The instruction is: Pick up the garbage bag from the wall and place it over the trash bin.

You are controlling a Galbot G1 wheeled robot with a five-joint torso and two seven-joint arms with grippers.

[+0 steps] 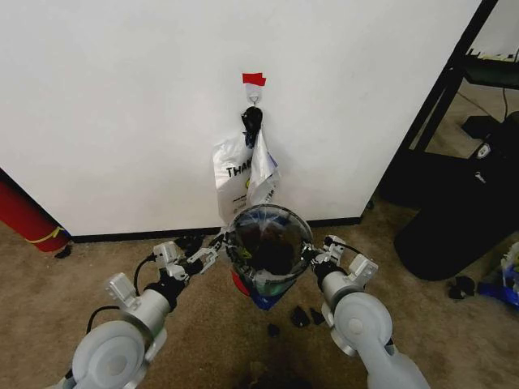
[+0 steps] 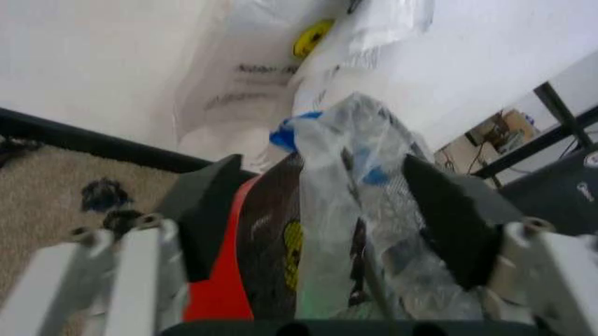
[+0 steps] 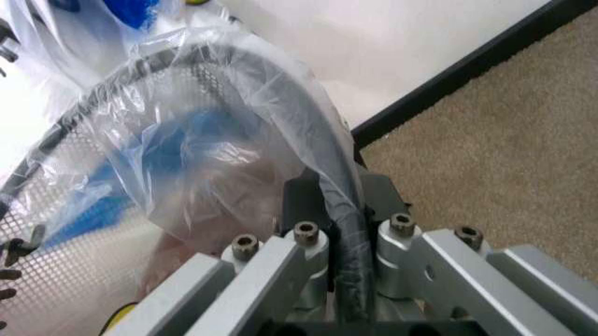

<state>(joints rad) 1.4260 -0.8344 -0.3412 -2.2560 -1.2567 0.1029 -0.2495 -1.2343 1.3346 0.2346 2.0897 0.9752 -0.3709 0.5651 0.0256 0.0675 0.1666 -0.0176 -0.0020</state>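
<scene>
The garbage bag point(image 1: 268, 259) lies over the trash bin point(image 1: 243, 285) below the wall point(image 1: 122, 97). My right gripper point(image 3: 338, 241) is clamped on the bag-covered rim; my left gripper point(image 2: 323, 224) stands apart around the thin, slippery film. Best hold is at the rim fold.

Dark letters reading "THA" are seen on the white bag point(image 1: 231, 174) hung on the wall point(image 1: 122, 97); the remaining print is not legible.
</scene>
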